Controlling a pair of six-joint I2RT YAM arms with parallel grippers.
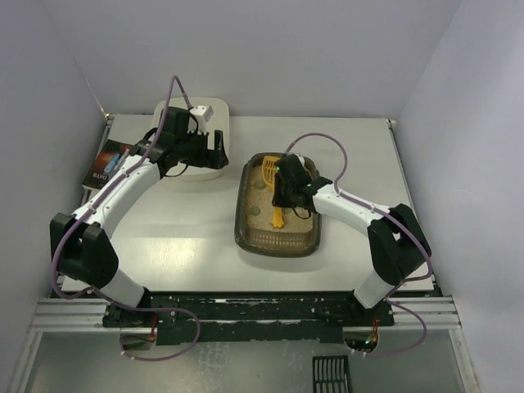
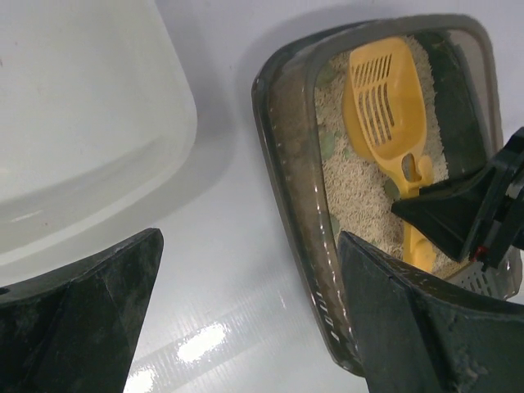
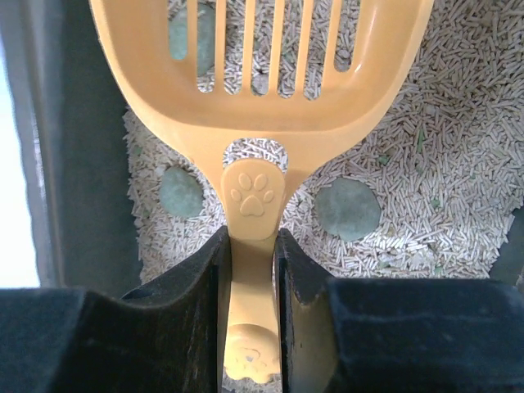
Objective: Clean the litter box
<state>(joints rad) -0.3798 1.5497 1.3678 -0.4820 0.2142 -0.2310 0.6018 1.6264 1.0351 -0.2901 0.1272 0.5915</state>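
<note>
- Hovering beside the cream-white tub (image 1: 205, 105) at the back left of the table (image 1: 180, 237), the left gripper (image 1: 219, 151) is seen with its fingers spread wide and nothing between them.
- The litter box (image 1: 243, 214) is set right of centre on the table, near the tub but apart from it. It is filled with beige litter and scattered grey-green clumps (image 3: 348, 209).
- A yellow scoop (image 3: 262, 123) is laid inside the box, its slotted blade pointed toward the far end.
- The scoop's handle is pinched between the narrow-set fingers of the right gripper (image 3: 252, 246), which is lowered into the box.
- The step in hand is judged to be the taking up of the scoop. No clump is seen moved to the tub yet.
- Next, a firm grip is called for. The blade must then be slid under a clump, lifted level so that loose litter is sifted out, and carried left to the tub.
</note>
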